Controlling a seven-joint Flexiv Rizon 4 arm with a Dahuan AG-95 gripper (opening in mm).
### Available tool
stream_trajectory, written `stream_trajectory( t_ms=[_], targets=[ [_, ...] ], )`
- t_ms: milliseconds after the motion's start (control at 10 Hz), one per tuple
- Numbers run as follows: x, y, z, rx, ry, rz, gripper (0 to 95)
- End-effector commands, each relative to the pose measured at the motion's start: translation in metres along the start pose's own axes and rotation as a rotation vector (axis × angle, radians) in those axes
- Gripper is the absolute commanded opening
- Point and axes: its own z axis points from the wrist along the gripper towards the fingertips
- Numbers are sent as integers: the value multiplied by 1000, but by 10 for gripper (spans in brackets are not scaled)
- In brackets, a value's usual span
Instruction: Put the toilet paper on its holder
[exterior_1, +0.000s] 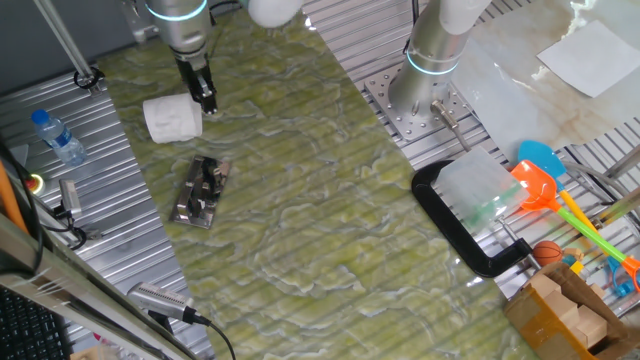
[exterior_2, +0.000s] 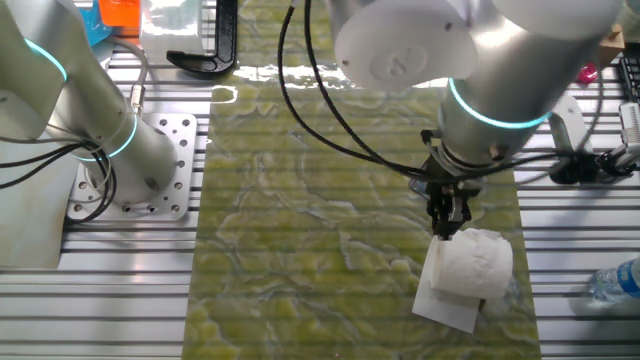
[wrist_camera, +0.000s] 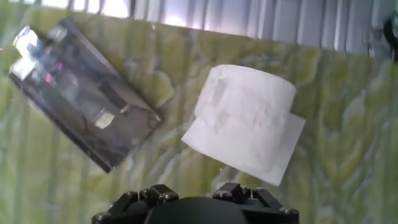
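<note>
The toilet paper is a white roll lying on its side on the green mat, with a flat loose sheet under it. It also shows in the other fixed view and in the hand view. The holder is a shiny metal plate with a dark bracket, lying flat a short way from the roll; in the hand view the holder is at the upper left. My gripper hangs just beside the roll, fingers well apart and empty; the other fixed view shows the gripper just above the roll's edge. The holder is hidden in that view.
A big black C-shaped clamp lies at the mat's right side beside the second arm's base. A water bottle stands left of the mat. Colourful toys and a box sit at the far right.
</note>
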Motion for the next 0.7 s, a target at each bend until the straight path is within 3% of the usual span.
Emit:
stream_trajectory(
  t_ms=[100,500,700],
  targets=[
    [0,0,0,-113,27,35,760],
    [0,0,0,-107,30,114,760],
    [0,0,0,-79,16,129,760]
  ],
)
